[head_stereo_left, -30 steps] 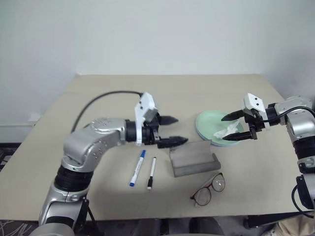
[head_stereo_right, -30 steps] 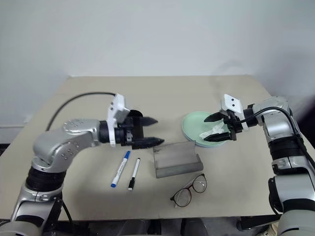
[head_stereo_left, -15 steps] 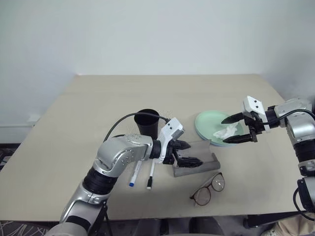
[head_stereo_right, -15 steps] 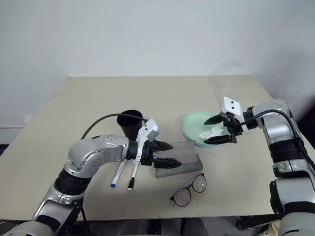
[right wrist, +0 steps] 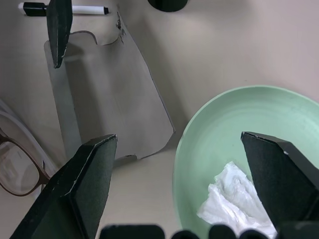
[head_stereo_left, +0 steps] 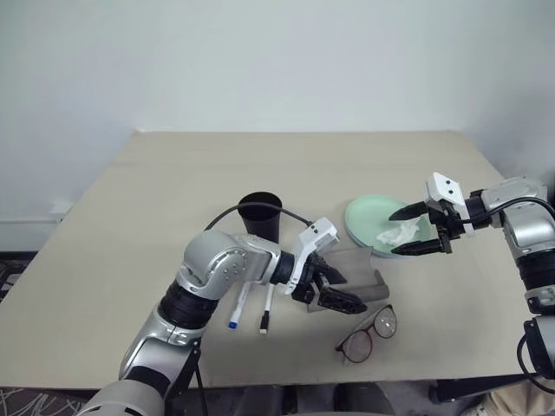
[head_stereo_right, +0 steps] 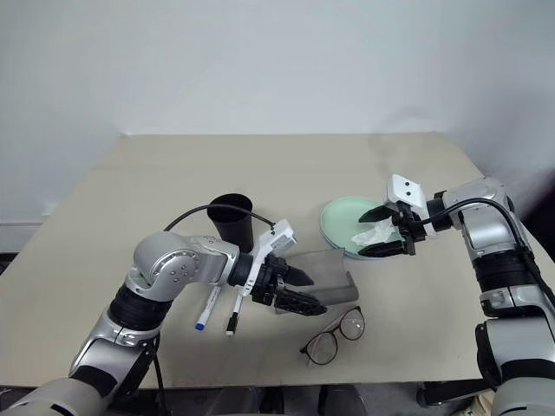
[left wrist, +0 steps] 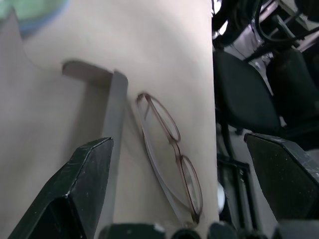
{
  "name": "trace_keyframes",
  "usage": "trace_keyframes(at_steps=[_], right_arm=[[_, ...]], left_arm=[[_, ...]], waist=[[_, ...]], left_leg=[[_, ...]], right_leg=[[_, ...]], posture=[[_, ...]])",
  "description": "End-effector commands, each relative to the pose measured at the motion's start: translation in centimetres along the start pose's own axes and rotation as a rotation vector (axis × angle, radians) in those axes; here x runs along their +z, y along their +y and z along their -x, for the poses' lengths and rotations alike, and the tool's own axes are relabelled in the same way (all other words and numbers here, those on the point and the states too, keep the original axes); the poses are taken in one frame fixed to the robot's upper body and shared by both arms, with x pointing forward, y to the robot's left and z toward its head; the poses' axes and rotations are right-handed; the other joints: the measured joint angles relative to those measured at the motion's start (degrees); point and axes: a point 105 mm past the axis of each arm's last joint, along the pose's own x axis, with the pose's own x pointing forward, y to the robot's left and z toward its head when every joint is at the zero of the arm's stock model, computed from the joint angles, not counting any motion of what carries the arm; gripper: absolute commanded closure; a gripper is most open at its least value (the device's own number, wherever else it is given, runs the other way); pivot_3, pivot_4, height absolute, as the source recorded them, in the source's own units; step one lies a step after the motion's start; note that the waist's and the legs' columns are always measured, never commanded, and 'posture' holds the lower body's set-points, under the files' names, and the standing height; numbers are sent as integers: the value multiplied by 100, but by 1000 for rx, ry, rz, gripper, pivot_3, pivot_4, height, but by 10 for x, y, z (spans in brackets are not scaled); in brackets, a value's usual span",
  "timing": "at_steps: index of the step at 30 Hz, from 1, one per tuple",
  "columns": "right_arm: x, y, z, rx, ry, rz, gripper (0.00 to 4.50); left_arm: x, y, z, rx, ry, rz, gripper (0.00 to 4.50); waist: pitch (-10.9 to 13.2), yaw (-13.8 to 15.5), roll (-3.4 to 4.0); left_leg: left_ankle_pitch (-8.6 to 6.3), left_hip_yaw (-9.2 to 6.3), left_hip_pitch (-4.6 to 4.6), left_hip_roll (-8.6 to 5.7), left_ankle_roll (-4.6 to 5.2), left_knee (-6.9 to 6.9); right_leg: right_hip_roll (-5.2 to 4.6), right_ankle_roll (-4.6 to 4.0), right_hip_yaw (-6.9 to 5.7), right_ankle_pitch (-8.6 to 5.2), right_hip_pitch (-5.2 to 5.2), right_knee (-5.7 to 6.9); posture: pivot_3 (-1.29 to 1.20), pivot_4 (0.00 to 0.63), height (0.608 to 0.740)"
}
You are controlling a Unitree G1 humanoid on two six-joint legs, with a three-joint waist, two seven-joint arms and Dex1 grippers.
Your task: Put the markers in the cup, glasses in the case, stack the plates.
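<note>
My left gripper [head_stereo_left: 343,292] hangs open over the front of the open grey case [head_stereo_left: 359,263], tilted down toward the glasses [head_stereo_left: 368,334], which lie on the table just in front of the case. The glasses [left wrist: 172,154] show between its fingers in the left wrist view. The blue-capped marker [head_stereo_left: 240,305] and the black-capped marker [head_stereo_left: 266,310] lie side by side left of the case, in front of the black cup [head_stereo_left: 260,217]. My right gripper [head_stereo_left: 402,231] is open around a white tissue [head_stereo_left: 400,232] on the mint green plate [head_stereo_left: 366,217]. A light blue rim [head_stereo_left: 388,253] shows under that plate.
The beige table [head_stereo_left: 173,173] has free room at the back and on the left. Its front edge runs close in front of the glasses. Dark chairs and cables [left wrist: 249,99] stand beyond that edge.
My left arm swung down and to the right, from above the markers to the case, rolling its wrist; this uncovered the cup. The right gripper stayed by the tissue.
</note>
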Motion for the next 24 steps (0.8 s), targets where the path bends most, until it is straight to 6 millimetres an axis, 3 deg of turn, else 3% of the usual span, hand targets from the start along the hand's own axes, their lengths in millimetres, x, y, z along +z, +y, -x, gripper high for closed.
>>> trace_keyframes(at_steps=[1,8,24], right_arm=[[13,-3,10,-40,-38,43,189],[11,4,9,-37,-43,32,189],[5,18,4,-27,-50,-3,189]], left_arm=[[5,-6,-6,-40,36,-9,0],[-2,1,-20,-43,84,33,0],[-9,-6,-37,-83,124,67,0]], waist=[[0,-1,0],[0,1,0],[0,2,-1]], left_leg=[[0,0,0,0,0,0],[-1,-4,-1,0,1,0],[-20,-4,-2,-2,33,1]], right_leg=[[-1,0,0,0,0,0],[-3,-1,-1,0,-1,0],[-9,1,-2,-1,0,-3]], posture=[[0,0,700],[0,0,700],[0,0,700]])
